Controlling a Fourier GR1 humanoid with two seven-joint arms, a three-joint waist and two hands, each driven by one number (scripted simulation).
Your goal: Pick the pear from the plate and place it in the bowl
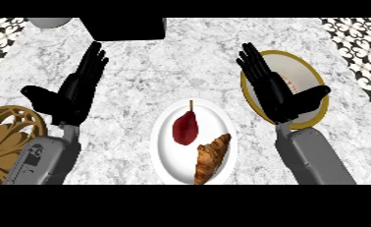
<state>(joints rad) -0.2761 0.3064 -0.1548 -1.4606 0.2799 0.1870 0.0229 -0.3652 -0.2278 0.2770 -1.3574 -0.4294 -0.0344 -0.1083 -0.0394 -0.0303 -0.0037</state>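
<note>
**Pear waiting on the plate, both hands spread and empty**

At the far left edge a golden openwork dish (16,127) is peeking into view, and just beside it the left hand (69,93) is hovering over the marble counter (167,69) with its fingers straight and spread, thumb out to the side, holding nothing. Above it, near the top edge, a black box-like object (123,28) is sitting, with a pale grey round thing (49,22) showing at the top left corner.

In the middle, the white plate (168,159) is carrying the dark red pear (186,127), which is lying stem upward in view, just beside a croissant (212,156) on the plate's right half. No hand is touching either.

Moving right, the right hand (279,93) is hanging with fingers straight and together, thumb splayed, also empty; it is overlapping the gold-rimmed bowl (304,69), which is lying near the plate's right side.

Judging from this, the task is standing at its very start: nothing is being grasped, the pear is not yet lifted, and the bowl appears to be holding no fruit. Reaching, grasping, carrying and releasing are all remaining.
</note>
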